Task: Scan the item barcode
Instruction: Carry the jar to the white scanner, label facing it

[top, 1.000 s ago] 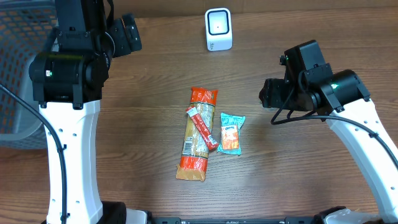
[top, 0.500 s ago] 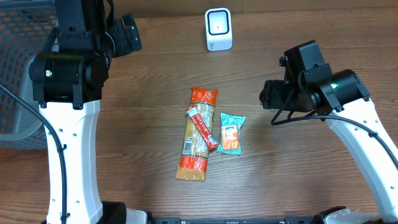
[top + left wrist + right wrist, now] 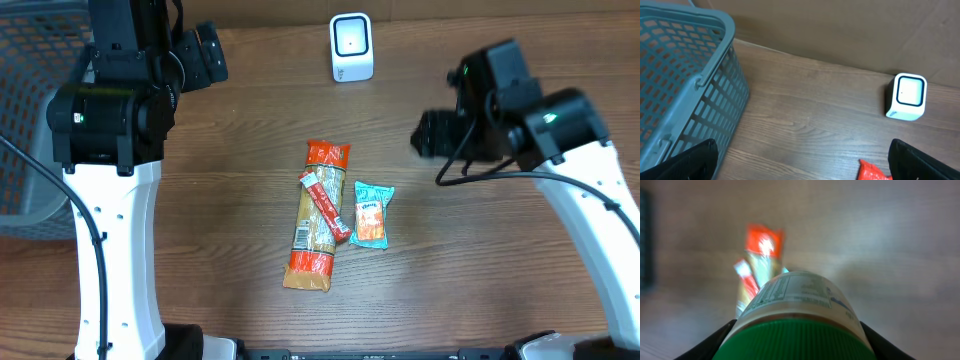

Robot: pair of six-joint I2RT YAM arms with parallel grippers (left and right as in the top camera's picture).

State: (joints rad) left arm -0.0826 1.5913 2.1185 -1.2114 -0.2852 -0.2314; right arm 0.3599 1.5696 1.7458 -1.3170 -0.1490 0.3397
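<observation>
The green-capped bottle (image 3: 799,300) sits clamped in the right gripper (image 3: 795,347), raised above the table right of the snack packets (image 3: 318,220), presumably for turning its barcode toward the white scanner (image 3: 351,46); the left gripper (image 3: 805,162) hangs wide open and empty beside the basket (image 3: 685,75).

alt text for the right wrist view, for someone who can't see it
A bottle with a green ribbed cap and a white printed label fills the lower frame, gripped in the right tool, whose dark fingers show at either side. Beyond it, blurred, lie snack packets, one with a red end, on a wooden table.
</observation>
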